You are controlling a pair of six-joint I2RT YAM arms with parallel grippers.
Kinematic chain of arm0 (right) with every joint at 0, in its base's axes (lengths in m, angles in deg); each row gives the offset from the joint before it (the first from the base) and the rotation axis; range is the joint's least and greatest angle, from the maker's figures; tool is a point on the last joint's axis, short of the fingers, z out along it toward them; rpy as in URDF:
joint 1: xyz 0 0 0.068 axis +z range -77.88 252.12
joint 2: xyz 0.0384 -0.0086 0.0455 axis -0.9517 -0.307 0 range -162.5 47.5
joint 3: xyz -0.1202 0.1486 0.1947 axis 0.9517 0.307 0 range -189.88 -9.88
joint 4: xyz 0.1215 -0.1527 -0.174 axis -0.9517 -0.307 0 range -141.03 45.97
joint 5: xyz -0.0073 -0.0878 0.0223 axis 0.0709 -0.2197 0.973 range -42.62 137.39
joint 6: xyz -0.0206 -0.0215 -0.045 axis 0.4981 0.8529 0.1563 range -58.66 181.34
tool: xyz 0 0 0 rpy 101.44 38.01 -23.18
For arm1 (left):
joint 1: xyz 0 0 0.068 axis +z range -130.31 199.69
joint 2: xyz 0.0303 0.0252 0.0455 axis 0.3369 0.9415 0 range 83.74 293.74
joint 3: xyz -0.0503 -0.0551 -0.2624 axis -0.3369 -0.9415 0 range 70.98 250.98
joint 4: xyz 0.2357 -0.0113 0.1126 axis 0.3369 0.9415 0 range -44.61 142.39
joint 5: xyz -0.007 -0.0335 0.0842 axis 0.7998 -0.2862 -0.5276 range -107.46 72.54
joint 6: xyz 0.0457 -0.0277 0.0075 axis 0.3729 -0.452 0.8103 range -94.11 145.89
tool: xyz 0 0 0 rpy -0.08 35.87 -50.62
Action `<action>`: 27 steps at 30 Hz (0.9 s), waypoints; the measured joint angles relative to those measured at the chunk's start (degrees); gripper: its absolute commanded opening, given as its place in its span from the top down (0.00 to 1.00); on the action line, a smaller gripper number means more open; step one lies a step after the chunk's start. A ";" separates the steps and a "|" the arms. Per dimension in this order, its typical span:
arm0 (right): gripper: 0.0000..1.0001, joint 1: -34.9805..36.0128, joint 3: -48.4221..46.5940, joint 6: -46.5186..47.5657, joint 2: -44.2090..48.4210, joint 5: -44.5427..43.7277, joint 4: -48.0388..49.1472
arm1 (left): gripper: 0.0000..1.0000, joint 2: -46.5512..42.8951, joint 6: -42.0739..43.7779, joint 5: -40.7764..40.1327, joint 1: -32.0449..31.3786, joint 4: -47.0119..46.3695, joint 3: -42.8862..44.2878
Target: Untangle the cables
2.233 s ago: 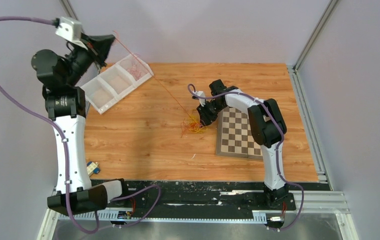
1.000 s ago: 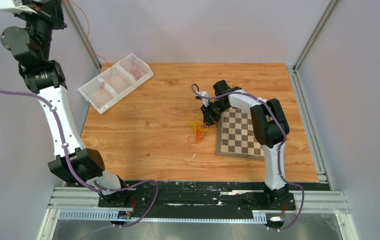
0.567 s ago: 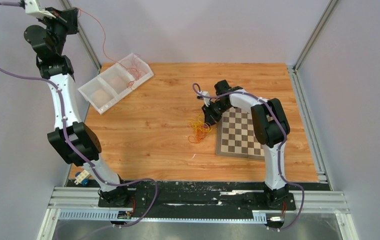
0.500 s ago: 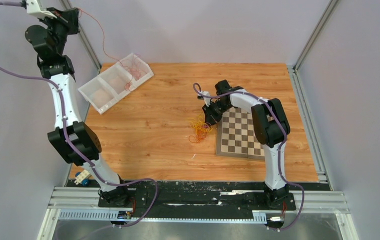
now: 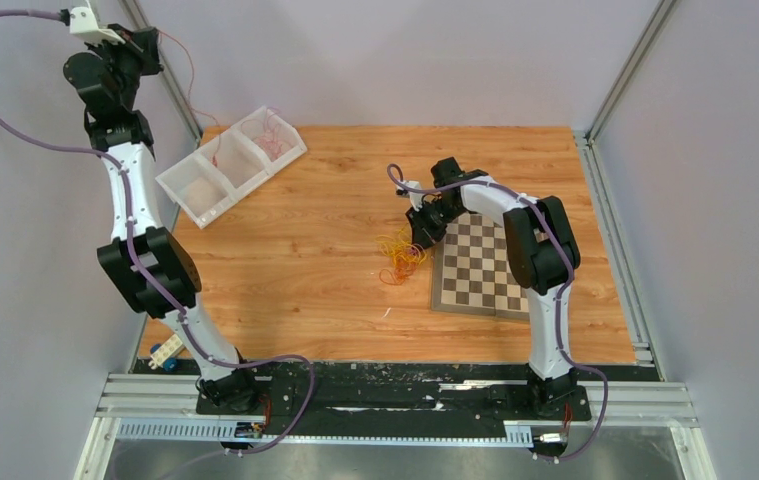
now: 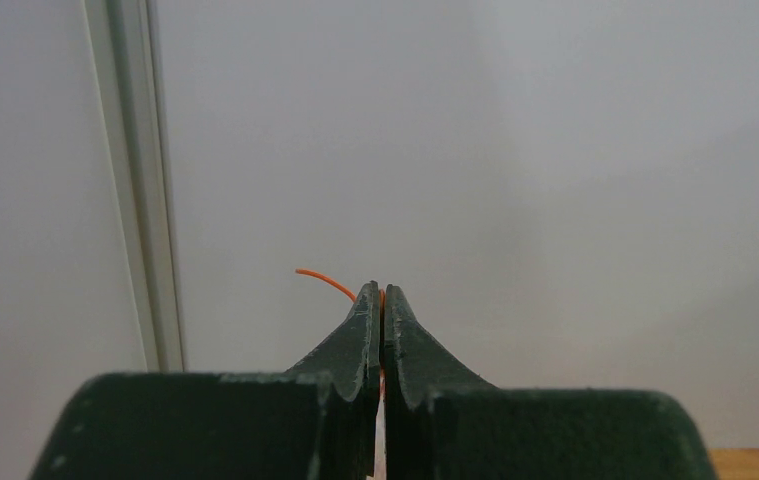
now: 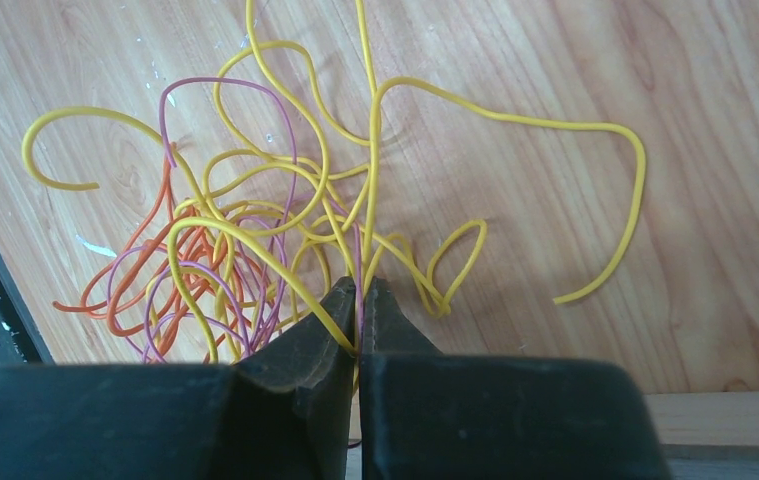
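A small tangle of thin yellow, orange and purple cables (image 5: 398, 258) lies on the wooden table just left of the chessboard. In the right wrist view the cables (image 7: 255, 240) spread over the wood. My right gripper (image 5: 420, 233) (image 7: 360, 290) is shut on strands of this bunch. My left gripper (image 5: 147, 40) (image 6: 382, 288) is raised high at the far left, shut on one orange strand (image 6: 325, 281). That strand (image 5: 193, 90) hangs down into the white tray. Thin reddish strands (image 5: 275, 142) lie in the tray's far compartment.
A white tray (image 5: 187, 199) with three compartments stands at the table's back left. A chessboard (image 5: 478, 270) lies right of the bunch. A small blue and white object (image 5: 163, 354) sits by the left arm's base. Grey walls and metal posts enclose the table.
My left arm pulled an orange strand free of the bunch, swung high to the far left, then came slightly right and lower; the strand now hangs into the tray. My right gripper stayed put.
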 measured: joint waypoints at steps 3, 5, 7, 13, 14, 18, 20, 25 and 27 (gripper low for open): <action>0.94 -0.09 -0.02 0.00 -0.02 -0.04 -0.09 | 1.00 1.70 0.98 -0.02 0.00 0.83 0.00; 0.94 -0.11 -0.02 0.00 -0.02 -0.04 -0.11 | 1.00 2.34 1.42 0.37 0.00 1.40 -0.13; 0.94 -0.20 -0.02 0.00 -0.02 -0.04 -0.11 | 1.00 2.38 1.90 0.85 -0.04 1.64 -0.76; 0.93 -0.90 -0.02 0.00 -0.02 -0.07 -0.15 | 1.00 2.34 5.44 0.37 -0.66 2.49 -5.49; 0.93 -1.09 -0.02 0.00 -0.02 -0.09 -0.15 | 1.00 2.36 7.08 -0.24 -0.92 3.48 -6.67; 0.93 -1.95 -0.02 0.00 -0.02 -0.20 -0.28 | 1.00 2.86 12.92 -2.75 -2.27 6.75 -9.18; 0.93 -2.32 0.00 0.00 -0.02 -0.28 -0.35 | 1.00 3.72 15.56 -3.82 -2.97 7.89 -9.29; 0.93 -2.80 0.00 0.00 -0.02 -0.33 -0.50 | 1.00 7.54 21.07 -5.53 -4.50 10.93 -8.63; 0.93 -2.86 0.00 0.00 -0.02 -0.35 -0.52 | 1.00 10.34 23.02 -6.27 -5.03 12.76 -7.15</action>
